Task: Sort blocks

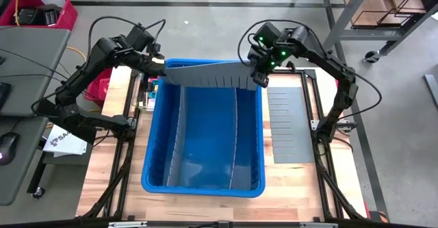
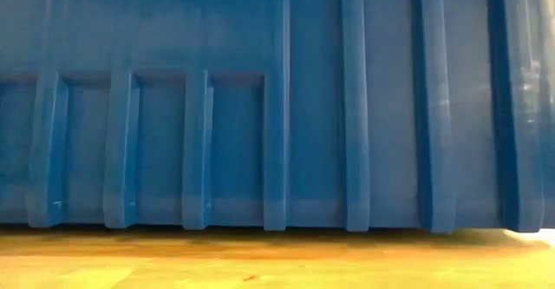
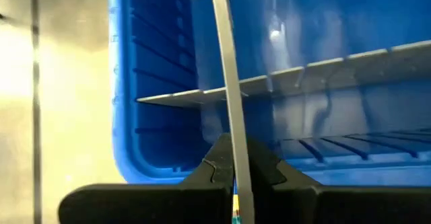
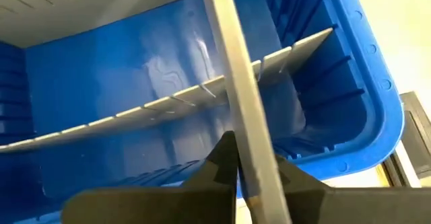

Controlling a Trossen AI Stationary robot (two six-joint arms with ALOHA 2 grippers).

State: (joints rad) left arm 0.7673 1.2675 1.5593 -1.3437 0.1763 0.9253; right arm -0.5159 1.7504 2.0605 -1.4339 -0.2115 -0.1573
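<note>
A big blue bin (image 1: 202,187) stands mid-table, and its outer wall (image 2: 260,107) fills the low view. Two grey slotted divider panels (image 1: 176,135) (image 1: 236,135) stand on edge inside it, running far to near. A third grey slotted panel (image 1: 205,75) hangs across the bin's far end, above the rim. My left gripper (image 1: 163,67) is shut on its left end and my right gripper (image 1: 259,79) on its right end. The blocks are out of view. My left gripper pinches the panel's left end (image 3: 232,153) between its two fingers, one finger on each face. The fingers slant down from the far left. The panel is lifted clear, over the bin's far end. My right gripper pinches the panel's right end (image 4: 250,158) between its two fingers, one on each face. The fingers slant down from the far right. The panel spans the bin's width between the two grippers, tilted, its slotted edge toward the near side.
Another grey slotted panel (image 1: 291,125) lies flat on the table to the right of the bin. A grey desk (image 1: 20,84) and a red basket (image 1: 37,12) stand beyond the table's left side. A metal rack (image 1: 390,9) is at the far right.
</note>
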